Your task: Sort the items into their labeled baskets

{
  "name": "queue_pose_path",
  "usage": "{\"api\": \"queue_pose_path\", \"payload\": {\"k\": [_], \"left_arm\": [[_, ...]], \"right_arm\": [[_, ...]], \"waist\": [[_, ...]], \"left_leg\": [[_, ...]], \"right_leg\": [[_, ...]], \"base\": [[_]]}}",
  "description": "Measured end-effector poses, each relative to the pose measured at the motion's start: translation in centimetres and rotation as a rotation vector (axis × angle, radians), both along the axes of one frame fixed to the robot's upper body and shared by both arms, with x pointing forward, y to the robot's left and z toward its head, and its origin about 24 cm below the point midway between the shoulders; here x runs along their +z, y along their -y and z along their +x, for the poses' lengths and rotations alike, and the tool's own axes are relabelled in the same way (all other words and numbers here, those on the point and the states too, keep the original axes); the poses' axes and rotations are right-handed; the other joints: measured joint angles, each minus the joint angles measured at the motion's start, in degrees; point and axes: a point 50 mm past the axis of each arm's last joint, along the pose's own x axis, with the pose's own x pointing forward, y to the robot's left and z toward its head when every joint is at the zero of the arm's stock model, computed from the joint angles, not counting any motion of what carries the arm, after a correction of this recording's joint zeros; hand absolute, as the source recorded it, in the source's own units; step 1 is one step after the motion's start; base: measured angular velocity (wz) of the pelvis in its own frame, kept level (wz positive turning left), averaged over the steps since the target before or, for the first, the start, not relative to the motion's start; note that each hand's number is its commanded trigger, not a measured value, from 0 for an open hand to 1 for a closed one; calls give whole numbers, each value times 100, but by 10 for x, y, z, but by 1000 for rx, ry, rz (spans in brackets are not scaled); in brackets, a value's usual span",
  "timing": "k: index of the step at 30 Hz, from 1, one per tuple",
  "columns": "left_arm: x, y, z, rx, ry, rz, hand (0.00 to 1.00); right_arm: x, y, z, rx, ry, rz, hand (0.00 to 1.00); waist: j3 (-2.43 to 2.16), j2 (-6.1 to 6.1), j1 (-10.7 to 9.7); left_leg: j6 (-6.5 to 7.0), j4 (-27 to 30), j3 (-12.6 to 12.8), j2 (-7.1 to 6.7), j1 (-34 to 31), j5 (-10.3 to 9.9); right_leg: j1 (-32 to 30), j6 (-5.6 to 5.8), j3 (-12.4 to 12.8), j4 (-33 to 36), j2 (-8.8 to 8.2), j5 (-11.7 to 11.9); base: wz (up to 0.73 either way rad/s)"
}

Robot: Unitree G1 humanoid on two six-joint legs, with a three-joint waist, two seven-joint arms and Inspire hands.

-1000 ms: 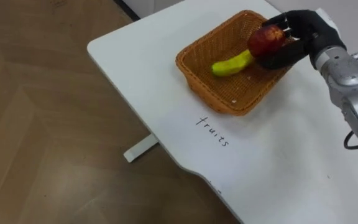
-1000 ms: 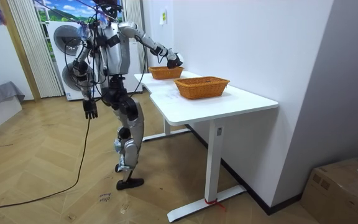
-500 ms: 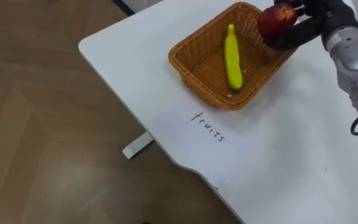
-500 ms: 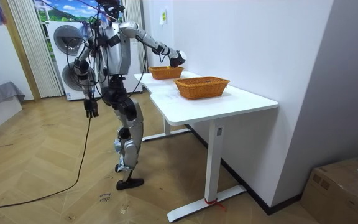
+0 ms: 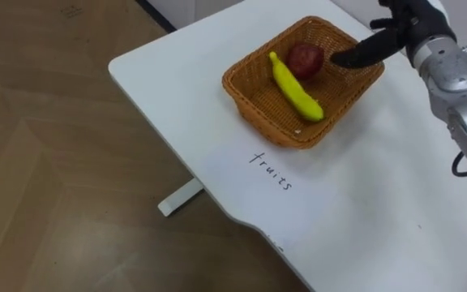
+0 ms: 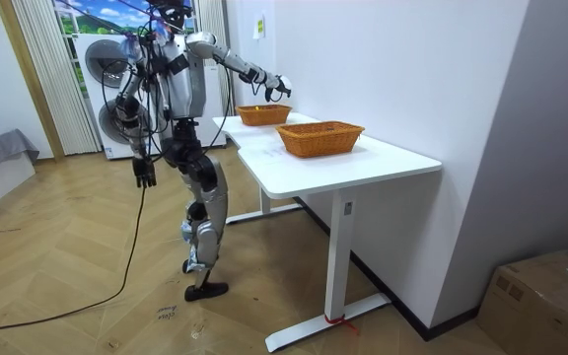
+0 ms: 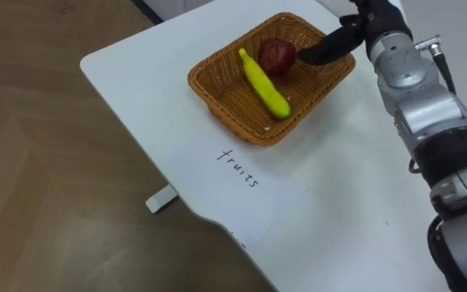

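Left eye view: the red apple (image 5: 305, 59) lies inside the wicker basket (image 5: 255, 115), touching the yellow banana (image 5: 296, 87) near its far end. The apple looks firm, smooth and fairly light, apt to roll; a wrap round its widest part from above should suit it. The banana seems softer and easily bruised, best taken mid-length. The right hand (image 5: 392, 28) hovers over the basket's far rim, fingers straight and empty. The left hand (image 6: 144, 176) hangs at the robot's side; its fingers I cannot tell.
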Motion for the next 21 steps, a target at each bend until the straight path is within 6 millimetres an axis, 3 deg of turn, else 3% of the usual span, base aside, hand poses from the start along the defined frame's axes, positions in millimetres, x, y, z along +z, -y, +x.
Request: {"api": "queue_pose_path", "payload": {"k": [7,12,21], "left_arm": [[0,0,1,4,2,-2,0],[0,-2,-1,14,-8,-1,0],[0,-1,-2,21,-5,8,0]], "right_arm": [[0,0,0,-1,1,-2,0],[4,1,-1,3,12,-26,0],[26,-20,-3,100,104,-62,0]], "waist": [[3,-37,-26],[1,-39,-158],[-4,-30,-383]], "left_leg": [[0,9,21,9,-5,-1],[0,4,-4,14,12,0],[-7,-127,190,70,348,-4]], "right_leg": [[-6,-10,32,-14,13,9],[75,-5,8,-161,59,64],[259,-2,152,-210,67,76]], "base": [[0],[1],[-11]]}}
